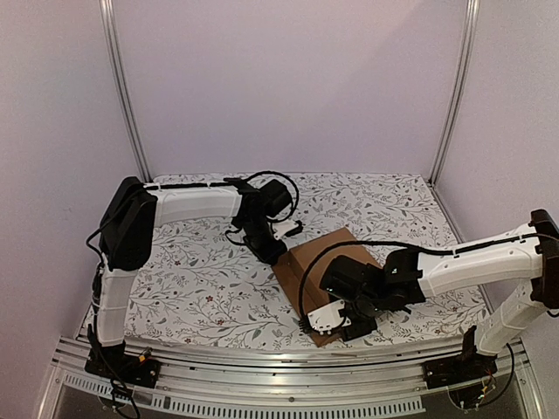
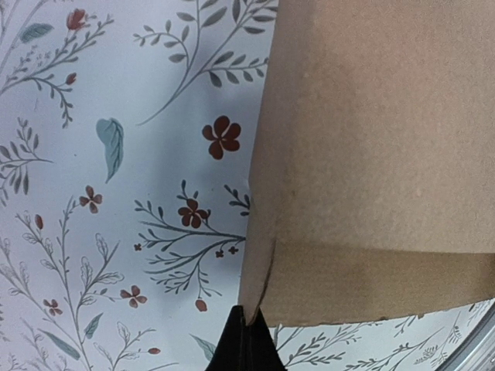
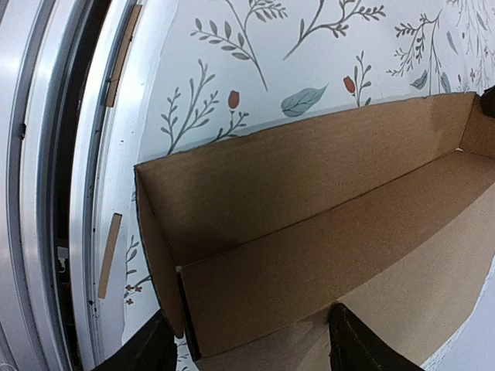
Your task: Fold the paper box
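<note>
Left gripper (image 1: 278, 251): jaws clenched, set against the far-left corner of the paper box (image 1: 325, 251). In its wrist view the dark fingertips (image 2: 238, 346) meet right at a slit in the box (image 2: 371, 154) corner. Cannot tell whether any card is nipped between them.

Box lies right of centre on the floral worktop (image 1: 201, 288), turned at an angle, between the two arms and close to the near edge.

Right gripper (image 1: 336, 321): jaws released and spread over the box's near end. Its wrist view shows one finger outside the end wall and the other inside, above the floor panel. Long wall and end wall of the box (image 3: 309, 224) stand upright.

Handling, as judged: light, stiff corrugated card, likely to bend only along its scored lines. It probably slides on the cloth, so it needs bracing. Best hold looks like a wall's top edge near a corner.
</note>
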`<state>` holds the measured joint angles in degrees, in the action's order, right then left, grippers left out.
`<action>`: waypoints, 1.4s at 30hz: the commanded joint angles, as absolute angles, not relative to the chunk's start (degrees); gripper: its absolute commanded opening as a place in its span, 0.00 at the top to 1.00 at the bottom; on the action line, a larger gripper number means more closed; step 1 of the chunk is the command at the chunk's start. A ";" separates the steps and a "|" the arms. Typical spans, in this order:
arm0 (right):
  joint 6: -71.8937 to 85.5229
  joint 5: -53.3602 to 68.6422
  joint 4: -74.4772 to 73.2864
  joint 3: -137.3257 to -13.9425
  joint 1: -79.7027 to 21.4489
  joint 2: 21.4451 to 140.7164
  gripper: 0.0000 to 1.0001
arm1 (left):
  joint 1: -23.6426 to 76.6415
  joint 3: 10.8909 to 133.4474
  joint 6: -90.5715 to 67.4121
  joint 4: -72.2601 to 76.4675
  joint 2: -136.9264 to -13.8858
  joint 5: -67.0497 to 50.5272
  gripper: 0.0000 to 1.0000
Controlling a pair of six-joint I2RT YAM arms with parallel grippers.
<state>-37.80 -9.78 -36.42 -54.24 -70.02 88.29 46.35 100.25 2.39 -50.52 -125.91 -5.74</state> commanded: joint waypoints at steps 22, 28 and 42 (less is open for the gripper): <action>-36.83 -5.63 -40.13 -53.79 -70.07 93.47 0.39 | 47.46 107.07 3.68 -57.62 -128.08 -11.33 1.00; -36.98 -4.73 -40.64 -54.04 -70.08 93.81 0.40 | 47.29 115.55 4.26 -64.72 -132.32 -12.36 1.00; -37.00 -4.07 -41.09 -54.15 -70.07 94.04 0.42 | 46.32 126.57 5.81 -73.87 -138.78 -15.67 1.00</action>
